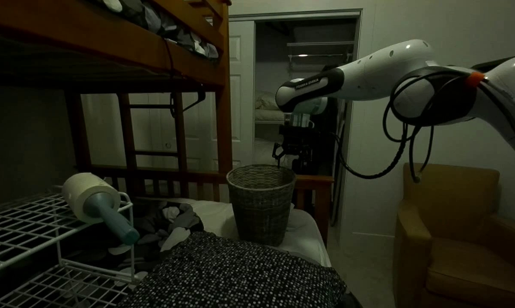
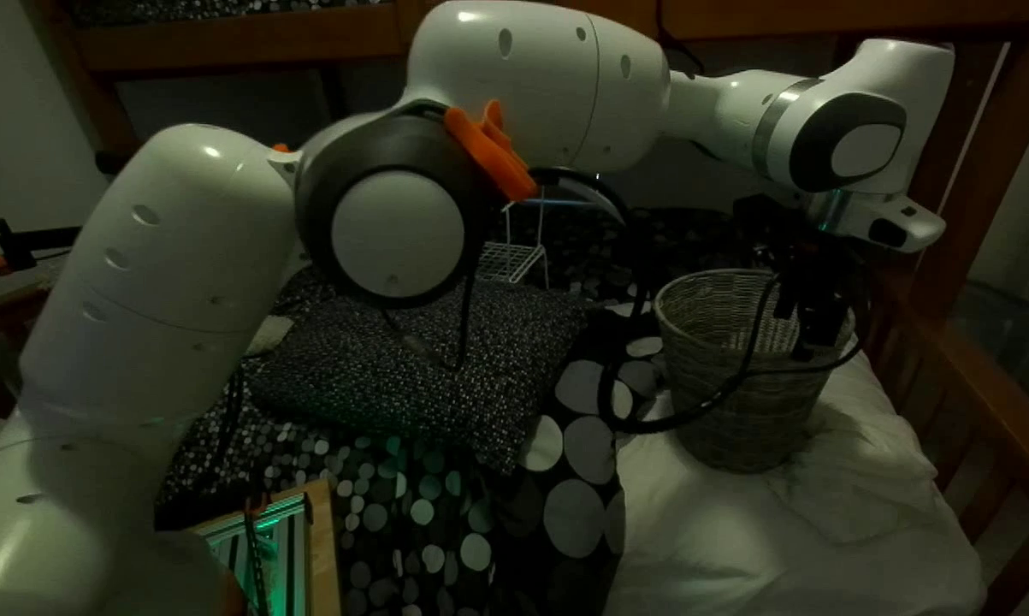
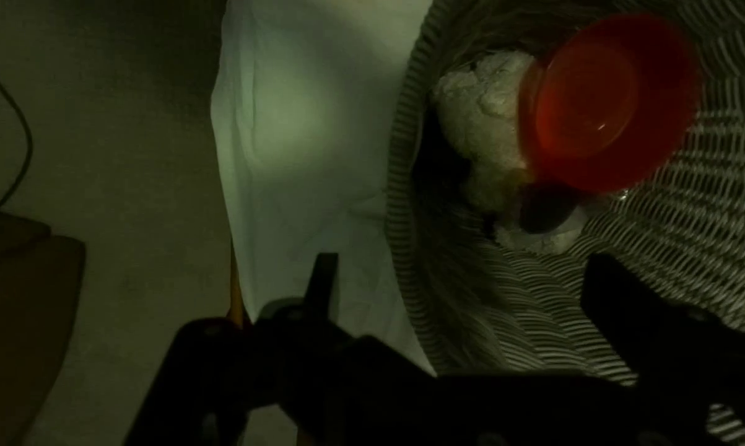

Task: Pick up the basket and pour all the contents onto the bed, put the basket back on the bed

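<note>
Jaws black and angular, spread wide, either side of the ribbed rim of a round, grey-brown, woven wicker basket [image 1: 261, 209] as the wrist view looks down: one side outside, the other over the hollow. Touching or apart, cannot tell. Basket upright, narrowing toward its base, standing below the jaws on the wrinkled white sheet [image 2: 736, 539] of an orange-brown wooden bunk bed [image 1: 224, 137]. In the basket, above the jaws in the wrist view: a smooth, red, round, bowl-like piece [image 3: 614, 105] against lumpy, fluffy-looking white stuff [image 3: 483, 118]; nearer the jaws there, a small dark rounded piece [image 3: 545, 210], kind unclear. Across the basket from the jaws, a plump black-and-white speckled cushion [image 1: 240, 273]. Well apart from the jaws: a white cylindrical roll [image 1: 77, 194] with a pale blue handle, on a white wire rack [image 1: 34, 249]; a blocky mustard-brown armchair [image 1: 450, 196].
</note>
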Motion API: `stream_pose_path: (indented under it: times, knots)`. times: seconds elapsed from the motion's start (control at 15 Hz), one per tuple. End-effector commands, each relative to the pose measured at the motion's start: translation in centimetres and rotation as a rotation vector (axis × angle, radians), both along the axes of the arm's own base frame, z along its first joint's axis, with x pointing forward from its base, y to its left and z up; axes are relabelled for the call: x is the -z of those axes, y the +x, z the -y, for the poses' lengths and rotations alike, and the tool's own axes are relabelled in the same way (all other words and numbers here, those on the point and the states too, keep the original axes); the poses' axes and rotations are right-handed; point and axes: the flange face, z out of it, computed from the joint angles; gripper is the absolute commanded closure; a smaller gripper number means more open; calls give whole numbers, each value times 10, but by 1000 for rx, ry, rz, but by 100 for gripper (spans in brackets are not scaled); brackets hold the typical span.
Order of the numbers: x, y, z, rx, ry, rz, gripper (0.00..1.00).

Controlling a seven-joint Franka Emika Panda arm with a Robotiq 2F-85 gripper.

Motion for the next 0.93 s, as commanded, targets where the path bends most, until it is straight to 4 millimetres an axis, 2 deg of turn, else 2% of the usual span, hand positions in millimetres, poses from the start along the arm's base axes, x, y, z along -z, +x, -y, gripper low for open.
stream_pose_path:
  times: [0.0, 0.13, 0.2, 0.33, 0.53, 0.87]
  knots:
    - [9, 15, 17, 20, -105, 10, 0]
    - [7, 16, 28, 32, -115, 32, 0]
    - [11, 12, 19, 14, -91, 16, 0]
    - [9, 13, 25, 23, -97, 25, 0]
    - [5, 14, 26, 24, -98, 32, 0]
    - [26, 37, 24, 38, -121, 156, 0]
